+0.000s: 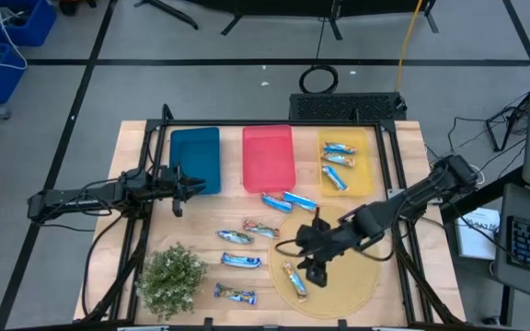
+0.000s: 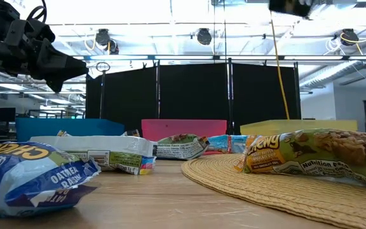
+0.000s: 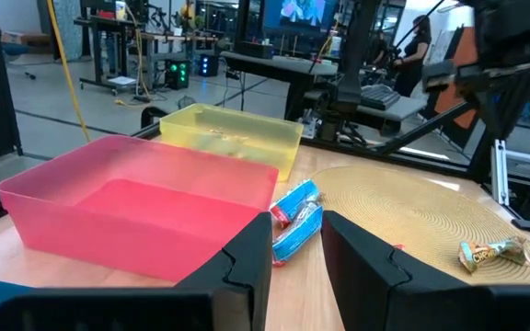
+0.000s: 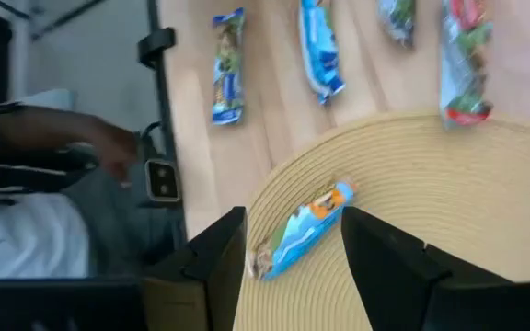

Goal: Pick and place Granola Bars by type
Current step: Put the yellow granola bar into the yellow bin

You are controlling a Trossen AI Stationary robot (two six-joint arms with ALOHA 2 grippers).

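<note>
Several shiny wrapped granola bars are in play. Three lie in the yellow bin (image 1: 347,165). Two blue ones (image 1: 288,200) rest on the wood in front of the pink bin (image 1: 268,158). Others lie flat mid-table (image 1: 247,232) and near the front edge (image 1: 235,294). One blue-and-orange bar (image 4: 300,230) lies flat on the woven mat (image 1: 339,276). My right gripper (image 4: 294,221) hovers open above that bar, a finger on either side, touching nothing. My left gripper (image 1: 180,188) is open beside the blue bin (image 1: 196,159), facing the pink bin (image 3: 136,211).
A green leafy plant (image 1: 171,279) stands at the near left corner. The three bins sit in a row along the far side. A black frame rail (image 1: 396,184) runs along the table's edges. A person in white (image 4: 26,211) shows beyond the table in the right wrist view.
</note>
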